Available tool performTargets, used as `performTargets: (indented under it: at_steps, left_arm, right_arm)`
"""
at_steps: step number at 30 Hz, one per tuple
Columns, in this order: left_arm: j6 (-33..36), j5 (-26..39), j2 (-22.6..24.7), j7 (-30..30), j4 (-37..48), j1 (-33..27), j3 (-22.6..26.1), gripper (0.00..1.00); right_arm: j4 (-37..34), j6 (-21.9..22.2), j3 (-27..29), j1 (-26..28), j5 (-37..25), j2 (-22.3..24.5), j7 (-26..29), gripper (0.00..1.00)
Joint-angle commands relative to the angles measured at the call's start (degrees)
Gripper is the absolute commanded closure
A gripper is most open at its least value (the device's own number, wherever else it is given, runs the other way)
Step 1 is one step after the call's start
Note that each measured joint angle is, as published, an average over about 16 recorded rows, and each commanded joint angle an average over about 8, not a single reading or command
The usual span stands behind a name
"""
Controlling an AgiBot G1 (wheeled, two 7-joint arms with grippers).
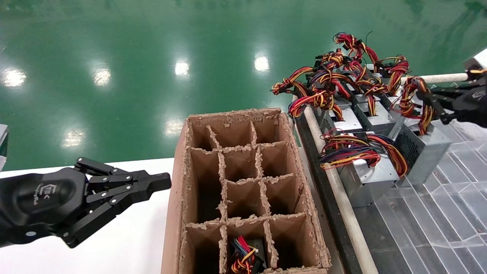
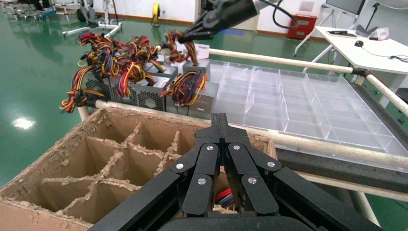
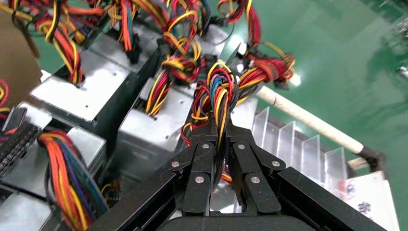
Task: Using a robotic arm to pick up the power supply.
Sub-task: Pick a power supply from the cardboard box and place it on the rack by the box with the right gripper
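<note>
My right gripper (image 1: 427, 98) reaches in from the right edge of the head view and is shut on the looped red, yellow and black wire bundle (image 3: 217, 94) of a silver-grey power supply (image 1: 428, 150). In the right wrist view the wires run between the fingers of the right gripper (image 3: 219, 129), and the metal box (image 3: 144, 137) lies just below. That box stands tilted at the right end of the row. My left gripper (image 1: 166, 182) is shut with nothing in it and is parked over the white table, left of the cardboard box.
A brown cardboard box (image 1: 179, 198) with a divider grid stands at centre; one near cell holds a unit with coloured wires (image 1: 243, 258). Several more power supplies (image 1: 365, 179) crowd the tray's left end behind a white rail (image 1: 344, 201). Clear plastic dividers (image 1: 452, 198) fill the tray to the right.
</note>
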Motion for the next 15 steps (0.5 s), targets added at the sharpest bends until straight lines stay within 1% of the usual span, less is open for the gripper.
performTargets:
  at_steps: [1,4,5,12,13,15]
  left_arm:
    - [0.0,0.0,0.0,0.0,0.0,0.0,0.0,1.0]
    - [0.0,0.0,0.0,0.0,0.0,0.0,0.0,1.0]
    - [0.0,0.0,0.0,0.0,0.0,0.0,0.0,1.0]
    - [0.0,0.0,0.0,0.0,0.0,0.0,0.0,1.0]
    - [0.0,0.0,0.0,0.0,0.0,0.0,0.0,1.0]
    - [0.0,0.0,0.0,0.0,0.0,0.0,0.0,1.0]
  right_arm:
    - [0.0,-0.24,-0.25,-0.38,0.14,-0.1,0.23,1.0]
    - [-0.03,-0.7,-0.42,-0.41,0.07,-0.28,0.66,0.99]
    - [-0.03,-0.8,-0.45,-0.39,0.02,-0.35,0.81,0.93]
    - [0.13,-1.08,-0.48,0.1,-0.6,-1.1,1.76,0.07]
    - [0.17,-1.12,-0.47,0.21,-0.7,-1.21,1.88,0.0]
    - [0.26,-1.18,-0.43,0.43,-0.9,-1.37,2.11,0.0]
